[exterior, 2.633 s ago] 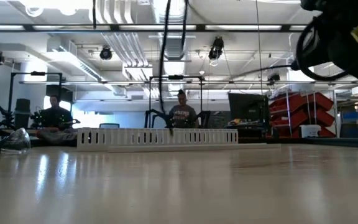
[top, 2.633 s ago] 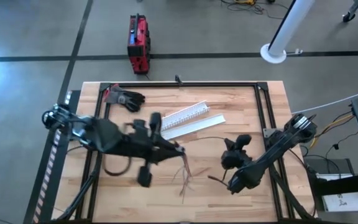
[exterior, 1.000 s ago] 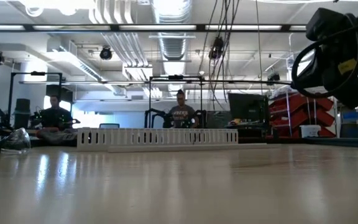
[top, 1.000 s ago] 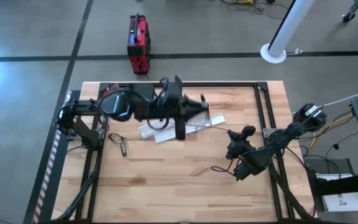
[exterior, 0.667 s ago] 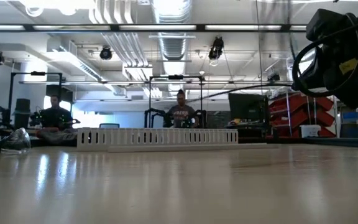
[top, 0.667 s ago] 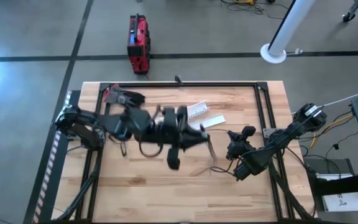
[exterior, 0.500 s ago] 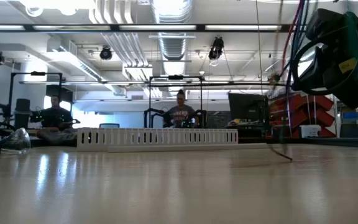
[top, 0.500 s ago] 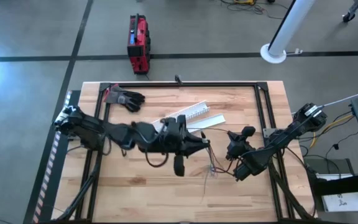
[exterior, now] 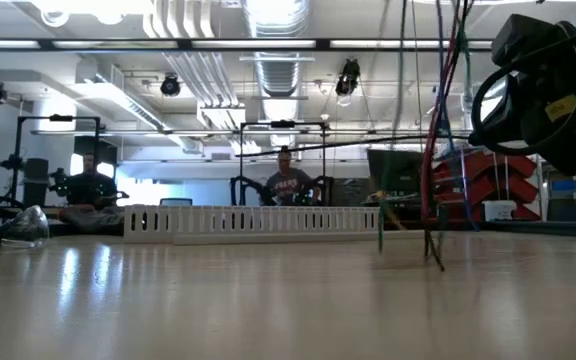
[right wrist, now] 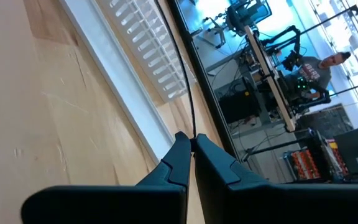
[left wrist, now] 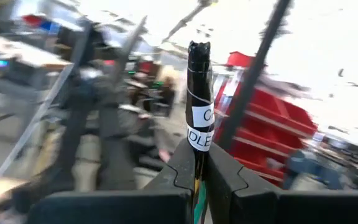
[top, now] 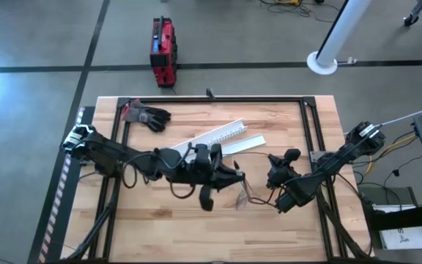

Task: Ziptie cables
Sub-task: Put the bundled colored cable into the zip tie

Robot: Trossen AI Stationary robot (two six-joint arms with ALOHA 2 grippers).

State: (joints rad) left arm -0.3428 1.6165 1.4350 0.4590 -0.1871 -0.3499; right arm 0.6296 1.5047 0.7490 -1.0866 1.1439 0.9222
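1. Fingers first: my left gripper (left wrist: 199, 163) is clamped on the cables (top: 246, 193), pinching the taped, labelled end of the bunch, which sticks out past my fingertips (left wrist: 182, 163).
2. My right gripper (right wrist: 191, 144) is pressed together on a thin dark strand that runs away towards the slotted white channel (right wrist: 143, 46); I judge it to be the zip tie, but I cannot tell for sure.
3. Seen from above, my left gripper (top: 233, 178) hangs over the middle of the wooden table (top: 160, 227), the loose wire ends dangling between it and my right gripper (top: 271, 192), which waits near.
4. Beyond the wires lie the channel (top: 215, 135) and its flat lid (top: 233, 147); black gloves (top: 146, 116) rest at the far-left corner.
5. Risk, as I judge it: the limp strands fan out, so a loop could miss some, or a tug could slip the bunch from my grip.
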